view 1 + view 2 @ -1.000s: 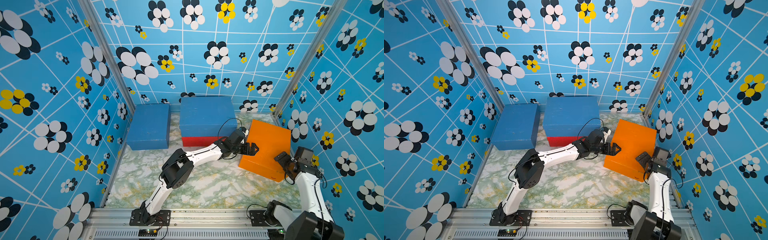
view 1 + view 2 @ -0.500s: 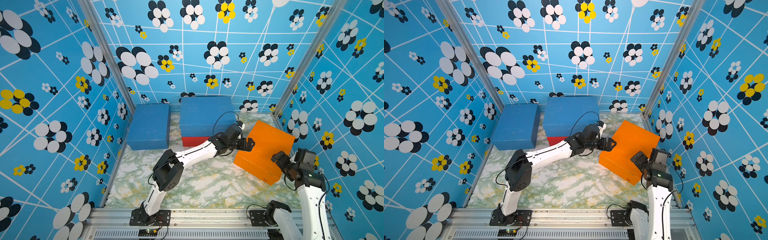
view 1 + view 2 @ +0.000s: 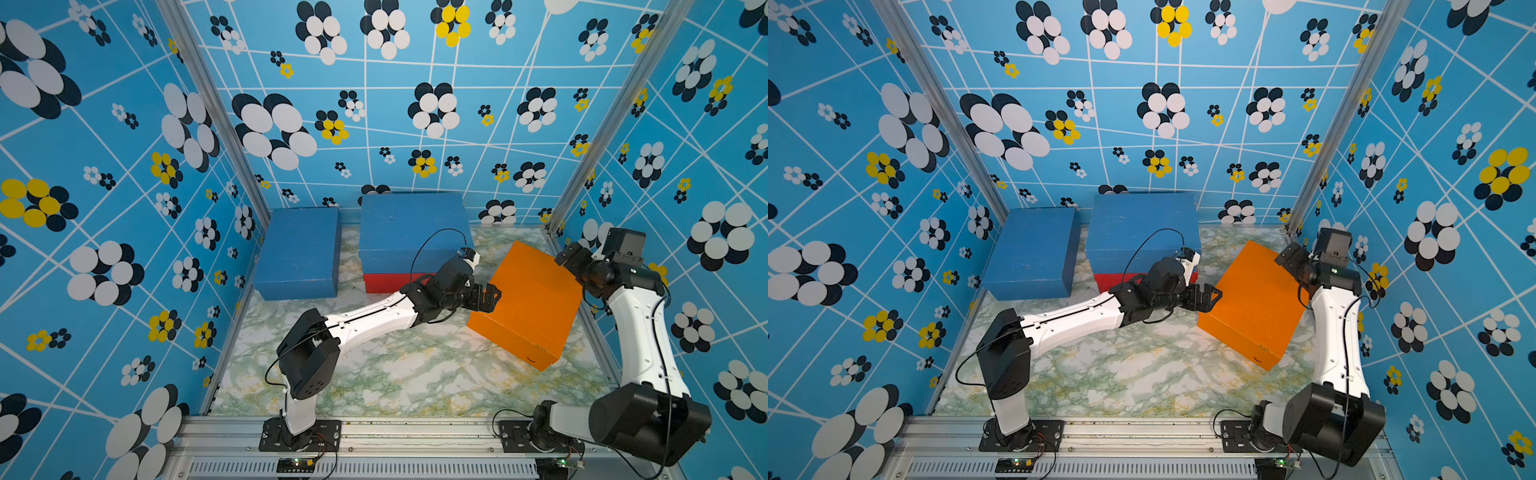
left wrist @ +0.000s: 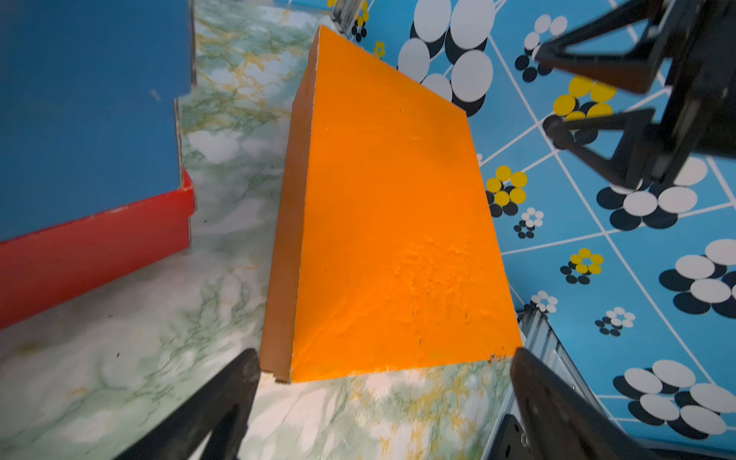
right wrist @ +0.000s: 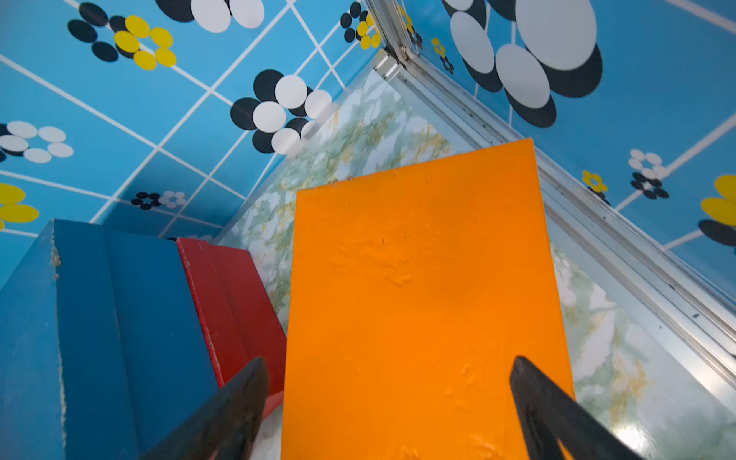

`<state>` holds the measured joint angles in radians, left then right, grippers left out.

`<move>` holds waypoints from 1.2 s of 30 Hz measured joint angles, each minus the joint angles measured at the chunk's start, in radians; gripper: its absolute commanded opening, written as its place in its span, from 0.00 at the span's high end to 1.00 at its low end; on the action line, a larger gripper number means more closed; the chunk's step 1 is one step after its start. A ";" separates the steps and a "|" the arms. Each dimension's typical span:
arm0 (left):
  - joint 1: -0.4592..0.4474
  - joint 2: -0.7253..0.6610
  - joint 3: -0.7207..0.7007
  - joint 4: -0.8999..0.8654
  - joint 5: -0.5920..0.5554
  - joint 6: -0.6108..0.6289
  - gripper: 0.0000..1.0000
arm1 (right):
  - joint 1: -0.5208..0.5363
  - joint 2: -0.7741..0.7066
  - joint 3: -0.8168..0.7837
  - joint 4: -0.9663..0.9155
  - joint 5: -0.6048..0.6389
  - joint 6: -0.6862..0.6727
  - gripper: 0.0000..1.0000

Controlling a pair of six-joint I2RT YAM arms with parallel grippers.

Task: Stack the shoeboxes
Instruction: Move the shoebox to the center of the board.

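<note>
The right gripper is now hovering higher, by the far corner of the orange shoebox rather than its near edge; the left gripper is raised by the opposite edge. Both jaws are gaping, empty. The orange shoebox is lying askew on the table

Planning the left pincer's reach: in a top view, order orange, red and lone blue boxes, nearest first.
1. Orange cardboard shoebox, at the left pincer, right side.
2. Red cardboard shoebox, bottom of back stack.
3. Lone blue cardboard shoebox, back left.
</note>
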<state>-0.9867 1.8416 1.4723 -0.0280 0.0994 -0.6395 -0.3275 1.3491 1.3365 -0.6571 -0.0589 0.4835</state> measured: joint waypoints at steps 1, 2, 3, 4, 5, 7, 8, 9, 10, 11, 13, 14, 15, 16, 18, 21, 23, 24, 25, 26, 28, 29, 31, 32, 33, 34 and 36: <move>-0.005 -0.008 -0.027 0.015 0.001 -0.004 0.00 | 0.000 0.019 0.001 0.022 0.010 0.002 0.03; -0.010 -0.014 -0.048 0.026 0.002 -0.008 0.01 | 0.000 0.035 -0.001 0.036 0.023 0.002 0.02; -0.015 -0.019 -0.070 0.041 0.003 -0.013 0.00 | -0.001 0.051 -0.006 0.056 0.038 0.003 0.02; -0.021 -0.023 -0.093 0.060 0.006 -0.020 0.00 | -0.003 0.063 -0.014 0.080 0.047 0.004 0.02; -0.025 -0.026 -0.110 0.072 0.008 -0.024 0.00 | -0.005 0.072 -0.023 0.102 0.050 0.006 0.02; -0.034 -0.035 -0.152 0.109 0.017 -0.034 0.00 | -0.015 0.092 -0.050 0.164 0.050 0.009 0.01; -0.037 -0.038 -0.168 0.123 0.021 -0.040 0.01 | -0.020 0.100 -0.062 0.193 0.049 0.011 0.01; -0.038 -0.040 -0.185 0.139 0.028 -0.047 0.01 | -0.028 0.114 -0.074 0.226 0.049 0.013 0.01; -0.039 -0.042 -0.199 0.152 0.032 -0.050 0.01 | -0.036 0.128 -0.079 0.254 0.046 0.019 0.01; -0.039 -0.043 -0.210 0.167 0.035 -0.054 0.00 | -0.045 0.144 -0.081 0.276 0.040 0.023 0.01; -0.039 -0.045 -0.239 0.201 0.043 -0.061 0.00 | -0.068 0.186 -0.081 0.328 0.022 0.036 0.01; -0.039 -0.047 -0.250 0.216 0.045 -0.067 0.00 | -0.076 0.204 -0.082 0.349 0.016 0.042 0.01; -0.039 -0.047 -0.261 0.228 0.047 -0.071 0.01 | -0.084 0.226 -0.084 0.374 0.008 0.052 0.01; -0.039 -0.047 -0.271 0.244 0.047 -0.076 0.01 | -0.091 0.246 -0.085 0.394 0.001 0.060 0.01; -0.039 -0.047 -0.286 0.263 0.051 -0.081 0.00 | -0.099 0.282 -0.084 0.424 -0.010 0.072 0.02; -0.039 -0.047 -0.301 0.293 0.063 -0.094 0.00 | -0.103 0.343 -0.053 0.429 -0.027 0.078 0.02; -0.039 -0.047 -0.307 0.311 0.073 -0.102 0.01 | -0.105 0.381 -0.021 0.430 -0.034 0.079 0.02; -0.039 -0.047 -0.307 0.317 0.079 -0.106 0.00 | -0.105 0.399 -0.003 0.430 -0.037 0.078 0.02; -0.039 -0.047 -0.308 0.326 0.085 -0.111 0.00 | -0.106 0.418 0.021 0.428 -0.041 0.078 0.02; -0.039 -0.047 -0.308 0.333 0.090 -0.114 0.00 | -0.108 0.435 0.044 0.426 -0.045 0.077 0.02; -0.040 -0.047 -0.309 0.351 0.097 -0.123 0.00 | -0.111 0.478 0.109 0.414 -0.055 0.072 0.02; -0.040 -0.047 -0.311 0.359 0.100 -0.126 0.01 | -0.112 0.498 0.139 0.407 -0.060 0.070 0.02; -0.043 -0.047 -0.315 0.372 0.107 -0.134 0.01 | -0.114 0.541 0.204 0.389 -0.074 0.063 0.02; -0.043 -0.047 -0.315 0.373 0.110 -0.137 0.00 | -0.115 0.560 0.232 0.376 -0.080 0.059 0.03; -0.044 -0.047 -0.315 0.373 0.114 -0.139 0.01 | -0.115 0.584 0.266 0.363 -0.087 0.054 0.03; -0.047 -0.046 -0.315 0.375 0.115 -0.141 0.00 | -0.115 0.603 0.294 0.349 -0.093 0.051 0.03; -0.050 -0.040 -0.315 0.383 0.122 -0.147 0.00 | -0.115 0.633 0.332 0.327 -0.106 0.047 0.03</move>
<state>-1.0367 1.8015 1.1572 0.3553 0.2211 -0.7864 -0.4423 1.9823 1.6680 -0.3302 -0.1646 0.5304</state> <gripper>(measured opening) 0.995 0.970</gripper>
